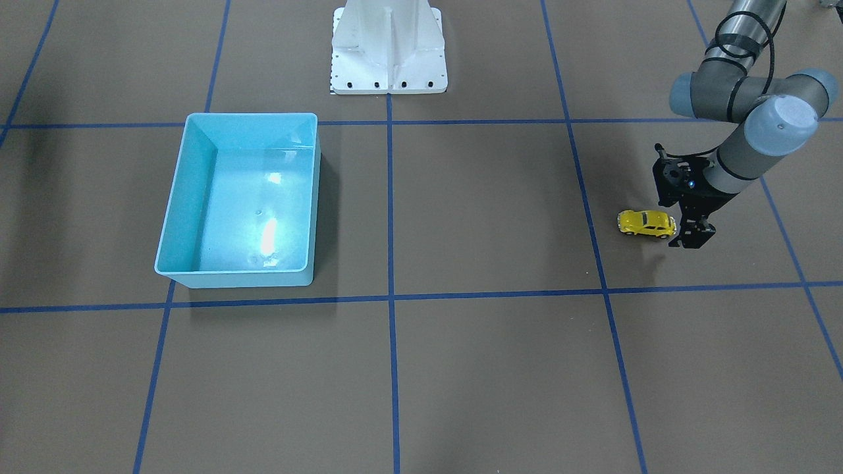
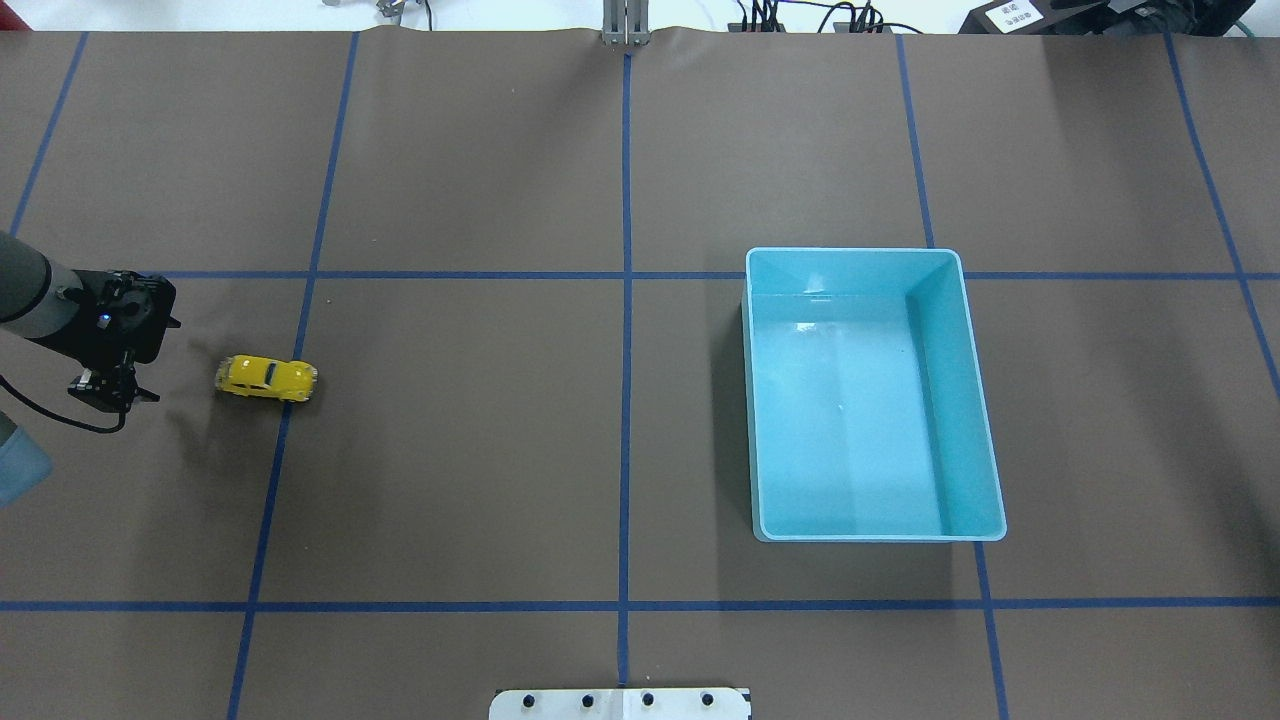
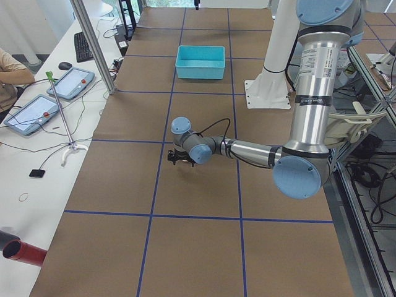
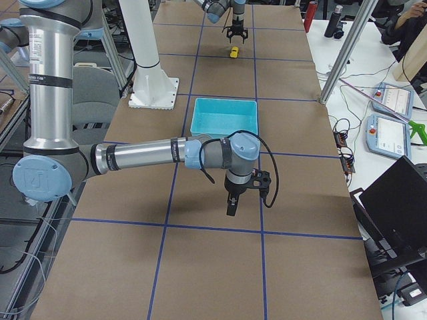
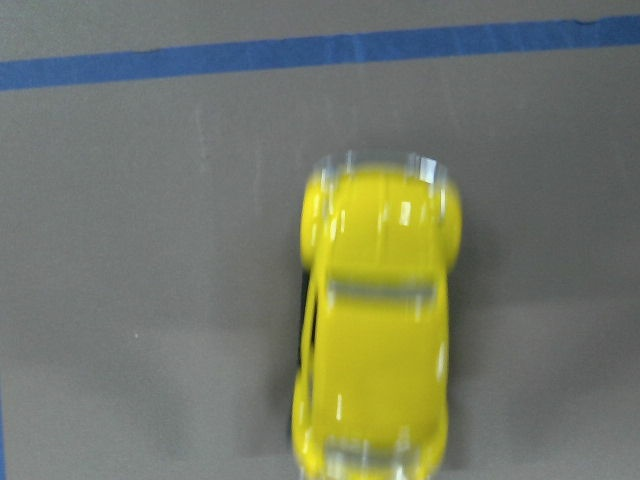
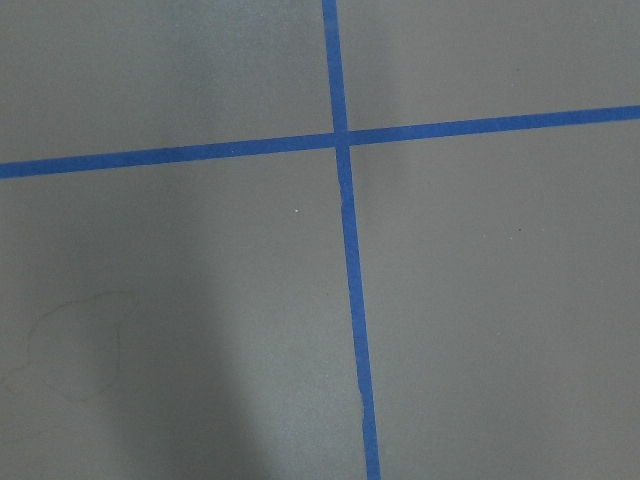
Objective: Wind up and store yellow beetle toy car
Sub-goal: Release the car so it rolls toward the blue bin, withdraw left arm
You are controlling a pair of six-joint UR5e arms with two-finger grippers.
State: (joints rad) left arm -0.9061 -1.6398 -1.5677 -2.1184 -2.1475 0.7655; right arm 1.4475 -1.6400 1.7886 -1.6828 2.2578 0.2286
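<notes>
The yellow beetle toy car [image 1: 647,224] stands on its wheels on the brown table, far on my left side [image 2: 266,377]. It fills the blurred left wrist view [image 5: 375,320]. My left gripper [image 1: 691,238] hangs just beside the car, apart from it, and looks open and empty [image 2: 108,392]. The light-blue bin [image 1: 237,278] stands empty on my right side [image 2: 948,400]. My right gripper [image 4: 231,205] shows only in the exterior right view, low over bare table beyond the bin; it is open.
The white robot base [image 1: 388,49] stands at the table's near middle edge. Blue tape lines [image 6: 345,250] grid the brown table. Operators' desks with tablets [image 3: 37,111] run along the far side.
</notes>
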